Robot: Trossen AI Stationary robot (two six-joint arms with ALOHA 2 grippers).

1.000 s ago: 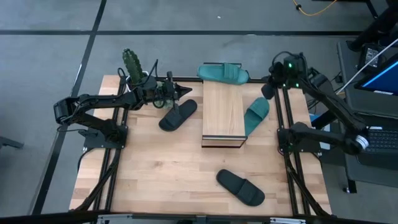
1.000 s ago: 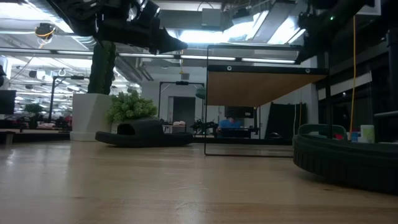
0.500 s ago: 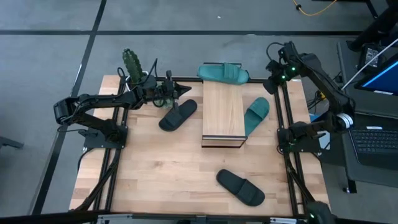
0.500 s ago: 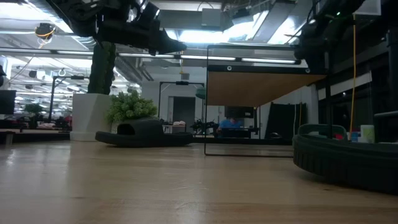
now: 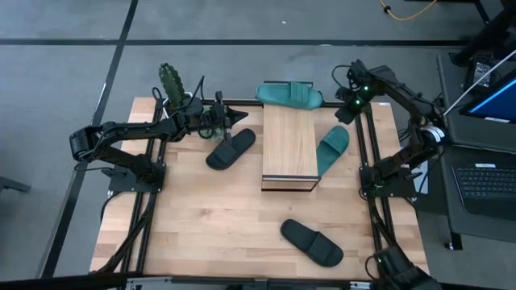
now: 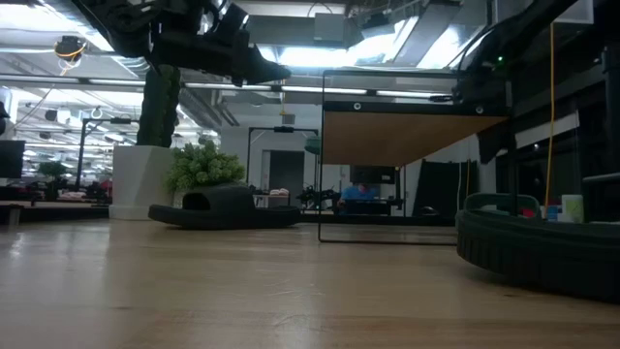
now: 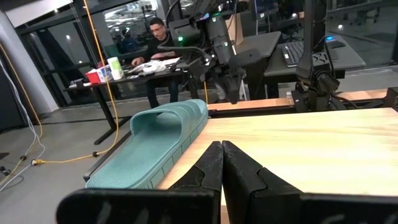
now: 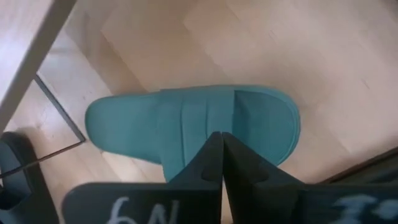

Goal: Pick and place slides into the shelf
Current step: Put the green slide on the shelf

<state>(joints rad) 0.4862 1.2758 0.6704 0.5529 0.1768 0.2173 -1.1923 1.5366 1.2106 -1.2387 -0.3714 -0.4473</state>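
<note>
The shelf (image 5: 290, 145), a light wood top on a thin black frame, stands mid-table. One teal slide (image 5: 332, 149) lies flat on the table at the shelf's right side, strap up. My right gripper (image 8: 222, 146) hangs shut above it, pointing steeply down (image 5: 348, 109). A second teal slide (image 5: 290, 95) lies on top of the shelf, across its far end. One black slide (image 5: 230, 149) lies left of the shelf. My left gripper (image 5: 238, 119) hovers shut and level above its far end. Another black slide (image 5: 312, 242) lies near the front edge.
A small green plant (image 5: 169, 80) stands at the table's far left corner. Black frame rails (image 5: 372, 161) run along both sides of the table. Beyond the far edge, a person (image 7: 155, 37) sits at a desk in the room. Bare wood (image 5: 201, 217) lies in front of the shelf.
My right arm has swung in and sunk toward the teal slide right of the shelf, and its gripper has tipped from slanting to pointing steeply down. The slides and the shelf have stayed where they were.
</note>
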